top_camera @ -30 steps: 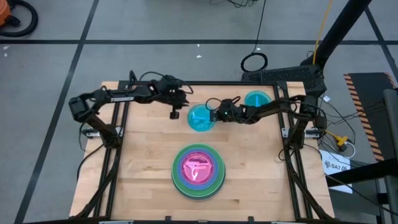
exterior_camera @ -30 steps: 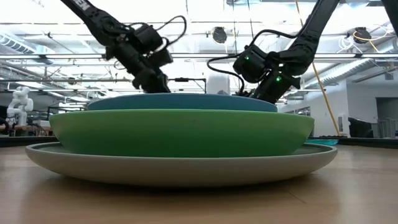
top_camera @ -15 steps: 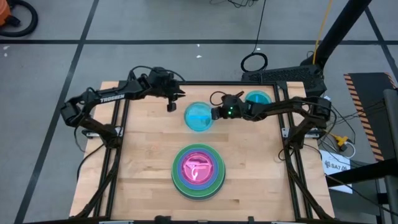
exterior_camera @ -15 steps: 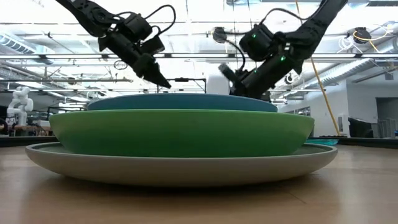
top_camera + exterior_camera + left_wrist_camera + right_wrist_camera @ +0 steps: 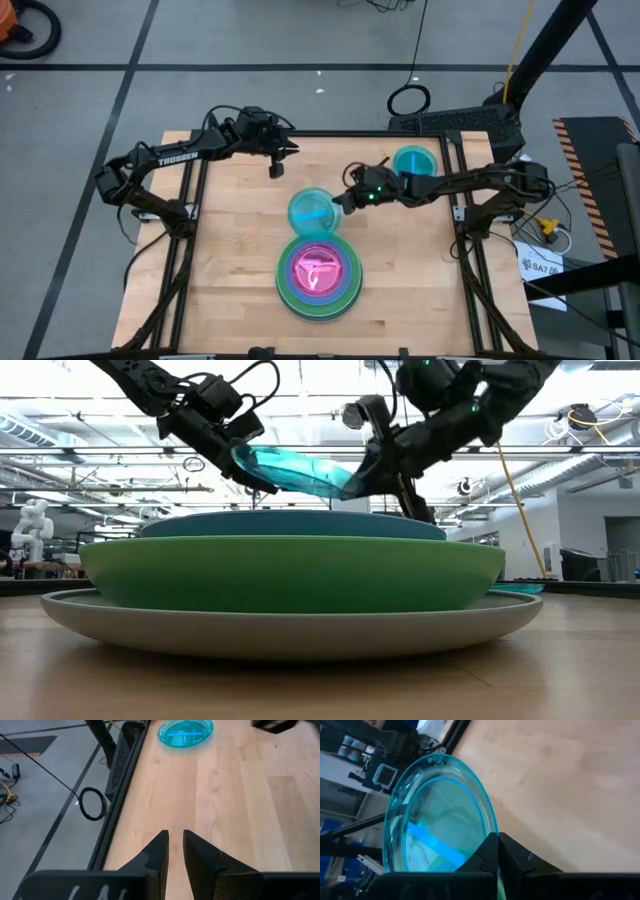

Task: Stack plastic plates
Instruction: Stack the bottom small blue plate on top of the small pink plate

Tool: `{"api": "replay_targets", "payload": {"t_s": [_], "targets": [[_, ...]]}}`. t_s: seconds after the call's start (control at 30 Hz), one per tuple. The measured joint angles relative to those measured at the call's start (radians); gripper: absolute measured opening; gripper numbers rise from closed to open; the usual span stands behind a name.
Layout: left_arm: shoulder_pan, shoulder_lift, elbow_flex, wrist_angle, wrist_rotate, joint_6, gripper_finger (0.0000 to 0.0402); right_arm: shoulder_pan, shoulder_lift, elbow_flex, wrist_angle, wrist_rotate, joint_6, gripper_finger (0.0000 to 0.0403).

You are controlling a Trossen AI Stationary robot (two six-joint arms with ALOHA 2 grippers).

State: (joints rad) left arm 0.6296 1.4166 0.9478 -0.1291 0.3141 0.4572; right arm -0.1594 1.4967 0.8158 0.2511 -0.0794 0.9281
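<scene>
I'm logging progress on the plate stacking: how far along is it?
Done: a stack stands near the table's front, grey plate at the bottom and pink on top. In hand: the right gripper is shut on the rim of a teal plate, lifted and tilted, just behind the stack. Left: another teal plate lies at the back right. The left gripper is empty at the back.

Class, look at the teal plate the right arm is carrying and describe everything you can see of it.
The teal plate is round, shallow, see-through plastic with a raised rim. The right tool pinches its edge, shut on it. It hangs tilted in the air above the table, just behind the stack of plates, touching nothing else.
</scene>
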Motion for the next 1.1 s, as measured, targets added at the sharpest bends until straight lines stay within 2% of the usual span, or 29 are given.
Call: {"api": "replay_targets", "payload": {"t_s": [0.13, 0.43, 0.87, 1.1], "targets": [[0.0, 0.0, 0.0, 0.0, 0.0, 0.004, 0.0065, 0.068, 0.003, 0.055, -0.068, 0.043, 0.013, 0.0], [0.0, 0.0, 0.0, 0.002, 0.001, 0.018, 0.0065, 0.2, 0.005, 0.21, -0.363, 0.134, 0.114, 0.0], [-0.001, 0.0, 0.0, 0.027, 0.001, 0.018, 0.0065, 0.305, 0.111, 0.357, -0.635, 0.127, 0.306, 0.0], [-0.001, 0.0, 0.0, 0.029, 0.001, 0.03, 0.0065, 0.325, 0.204, 0.421, -0.666, 0.028, 0.323, 0.0]]}}
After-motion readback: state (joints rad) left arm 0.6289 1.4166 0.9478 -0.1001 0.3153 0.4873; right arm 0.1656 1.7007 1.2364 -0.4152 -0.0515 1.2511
